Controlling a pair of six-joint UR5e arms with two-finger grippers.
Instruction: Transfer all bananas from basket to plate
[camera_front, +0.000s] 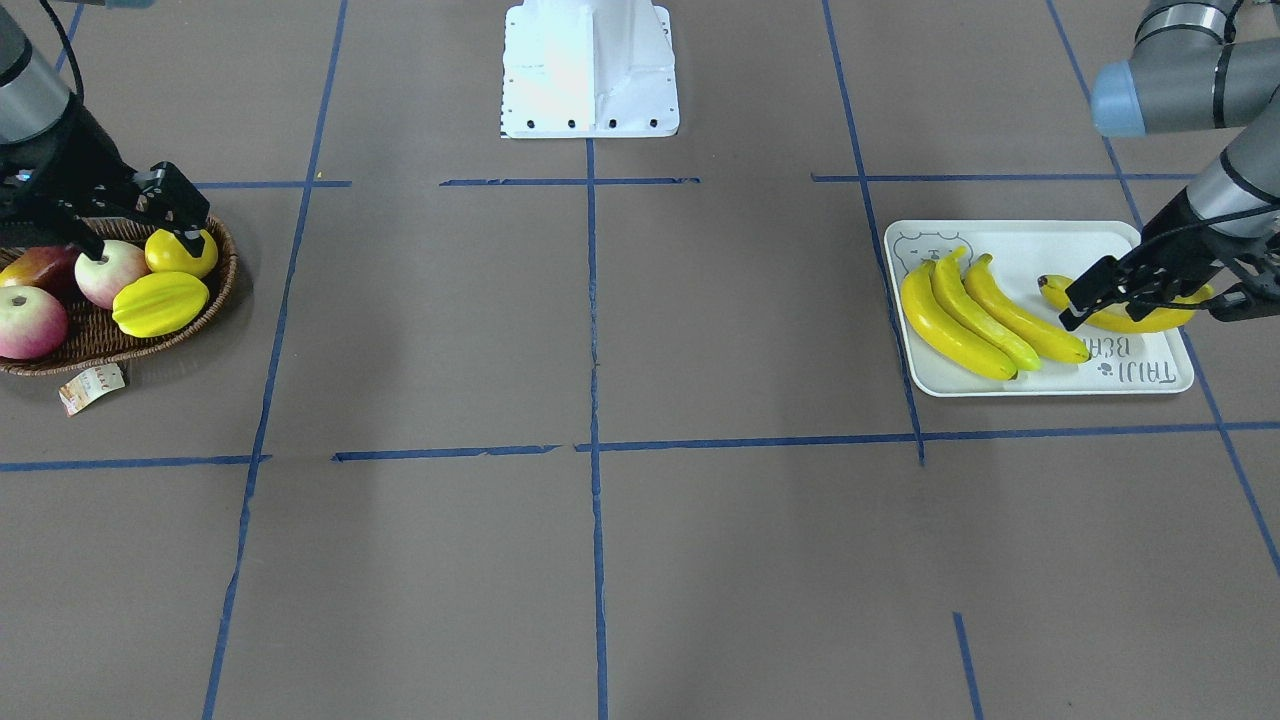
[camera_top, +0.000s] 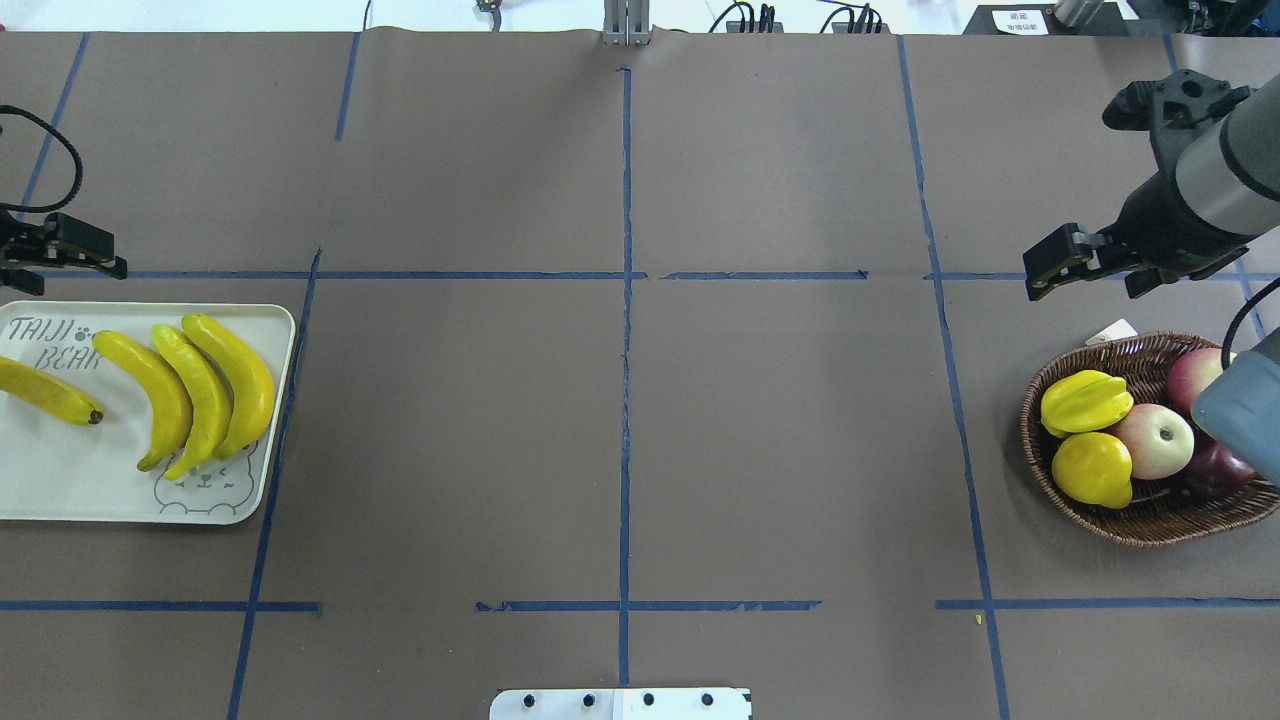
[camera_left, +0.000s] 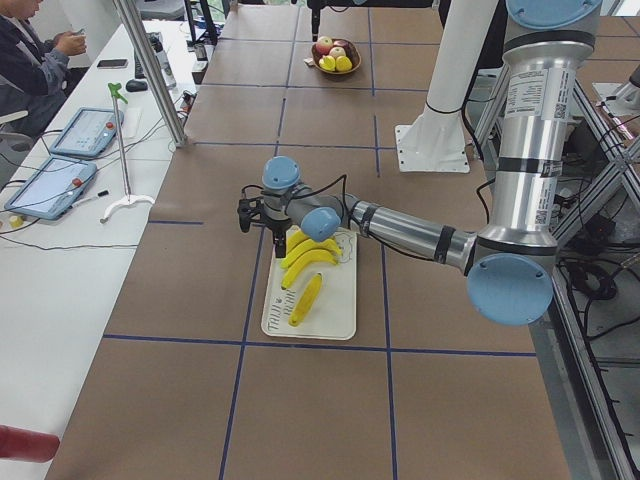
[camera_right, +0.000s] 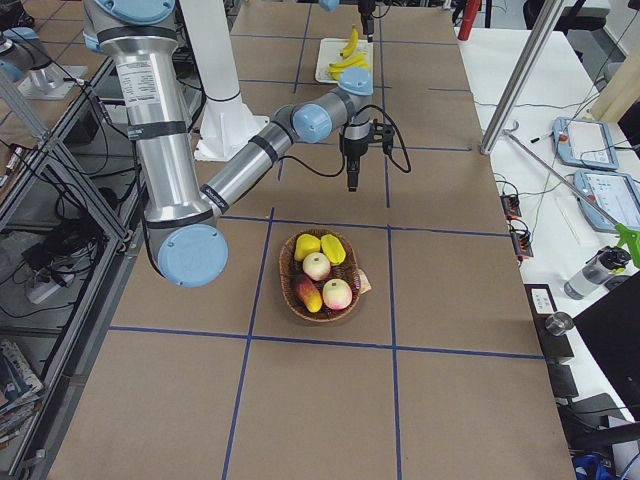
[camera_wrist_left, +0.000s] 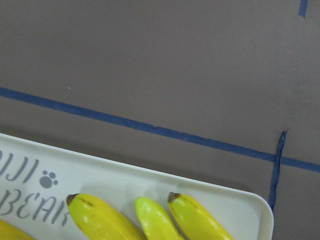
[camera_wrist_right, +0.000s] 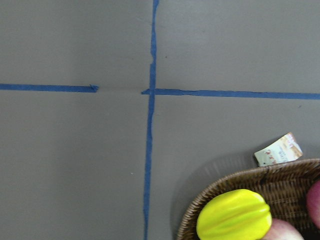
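Observation:
Three bananas (camera_top: 205, 395) lie side by side on the cream plate (camera_top: 60, 480), and a deeper yellow banana (camera_top: 45, 390) lies apart near the lettering. My left gripper (camera_top: 60, 272) hangs open over the plate's far edge, holding nothing. In the front view the left gripper (camera_front: 1150, 310) stands before the lone banana (camera_front: 1135, 320). The left wrist view shows the banana tips (camera_wrist_left: 100, 215) and the plate's corner (camera_wrist_left: 240, 200). The wicker basket (camera_top: 1032, 430) holds no banana. My right gripper (camera_top: 1088, 280) is open above the table just beyond the basket.
In the basket lie a starfruit (camera_top: 1085, 400), a lemon (camera_top: 1092, 468), apples (camera_top: 1155, 440) and a dark red fruit. A paper tag (camera_front: 90, 388) hangs at its rim. The white robot base (camera_front: 590, 70) stands mid-table. A person (camera_left: 30, 60) sits at a side desk.

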